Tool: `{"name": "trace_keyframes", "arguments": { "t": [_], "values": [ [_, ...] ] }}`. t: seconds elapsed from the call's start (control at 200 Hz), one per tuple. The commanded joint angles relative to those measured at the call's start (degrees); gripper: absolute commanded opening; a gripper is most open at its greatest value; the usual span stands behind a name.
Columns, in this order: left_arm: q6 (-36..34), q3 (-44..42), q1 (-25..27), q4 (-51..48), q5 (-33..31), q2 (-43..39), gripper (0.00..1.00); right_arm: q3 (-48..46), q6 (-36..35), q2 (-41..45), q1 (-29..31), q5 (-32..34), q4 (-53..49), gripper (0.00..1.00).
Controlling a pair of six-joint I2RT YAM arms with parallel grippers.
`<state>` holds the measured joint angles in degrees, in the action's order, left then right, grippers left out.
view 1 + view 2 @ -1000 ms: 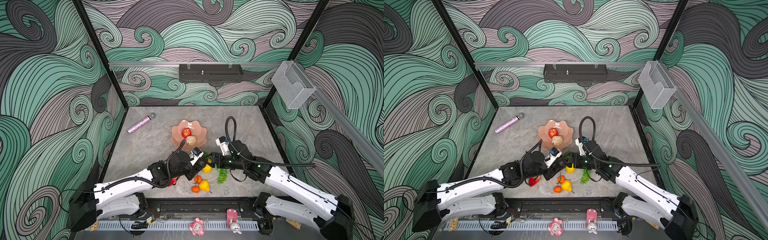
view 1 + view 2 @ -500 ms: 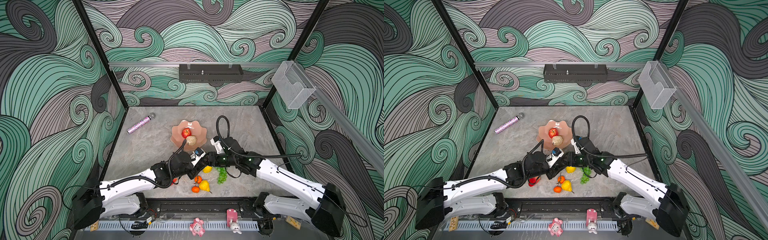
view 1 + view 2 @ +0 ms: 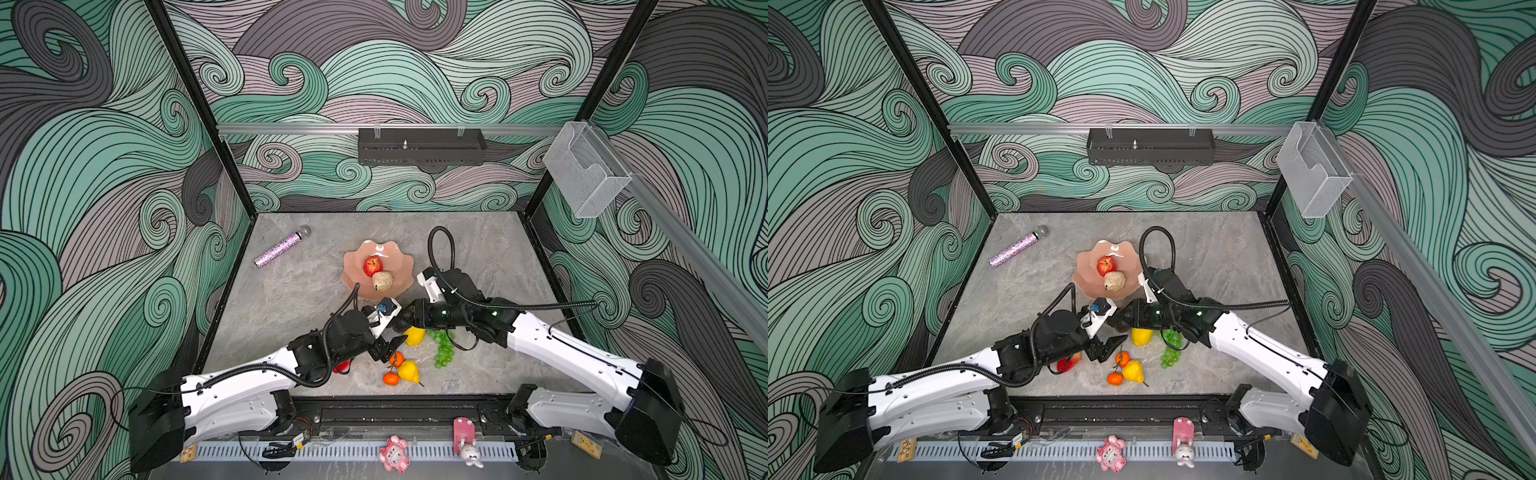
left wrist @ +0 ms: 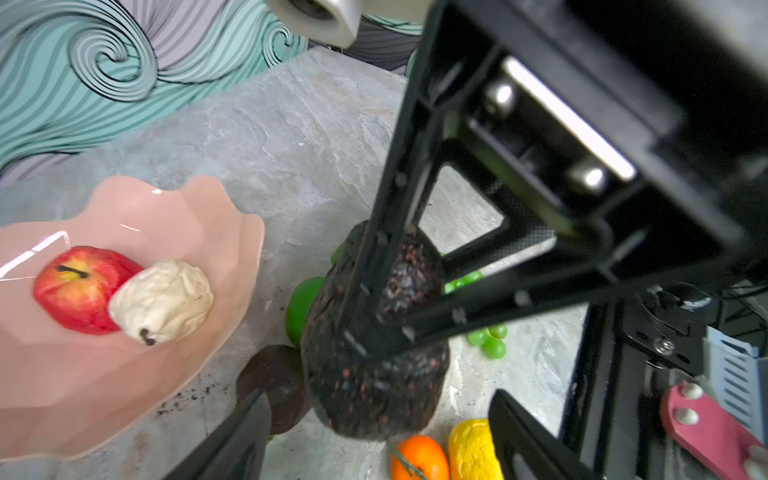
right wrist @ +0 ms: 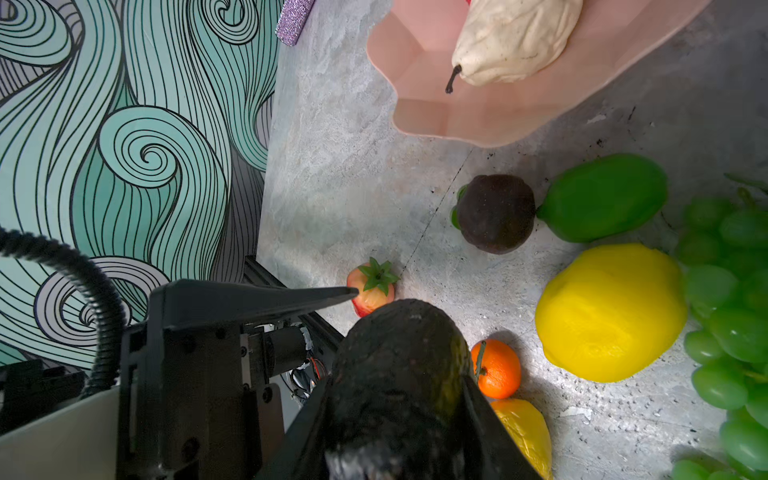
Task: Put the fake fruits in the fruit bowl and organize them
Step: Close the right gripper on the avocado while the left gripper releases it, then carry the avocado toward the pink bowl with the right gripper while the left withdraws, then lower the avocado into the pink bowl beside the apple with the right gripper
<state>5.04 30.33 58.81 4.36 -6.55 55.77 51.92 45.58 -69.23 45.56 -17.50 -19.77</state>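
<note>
A: In both top views, why do the arms meet beside the salmon-pink, scallop-rimmed fruit bowl (image 3: 358, 258)?
B: A handover, I'd judge: left gripper (image 3: 394, 348) and right gripper (image 3: 402, 323) face each other there.
A: Left wrist view?
B: Its own fingers (image 4: 243, 438) gape, empty; the dark, pebbly plastic avocado (image 4: 374, 374) hangs in the other arm's black fingers (image 4: 374, 257), beside the bowl, not in it.
A: Right wrist view?
B: Jaws pinch the avocado's sides, presumably to carry it to the wrinkled cream pear (image 5: 515, 37) in the bowl.
</note>
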Motion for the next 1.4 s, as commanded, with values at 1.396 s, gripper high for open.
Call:
{"name": "trace_keyframes", "arguments": {
  "t": [1.396],
  "values": [
    [20.1, -13.8, -15.4, -2.3, -13.8, -23.1, 0.99, 46.7, -18.4, -52.0, -16.5, 3.7, -4.8, 0.4]
  ]
}}
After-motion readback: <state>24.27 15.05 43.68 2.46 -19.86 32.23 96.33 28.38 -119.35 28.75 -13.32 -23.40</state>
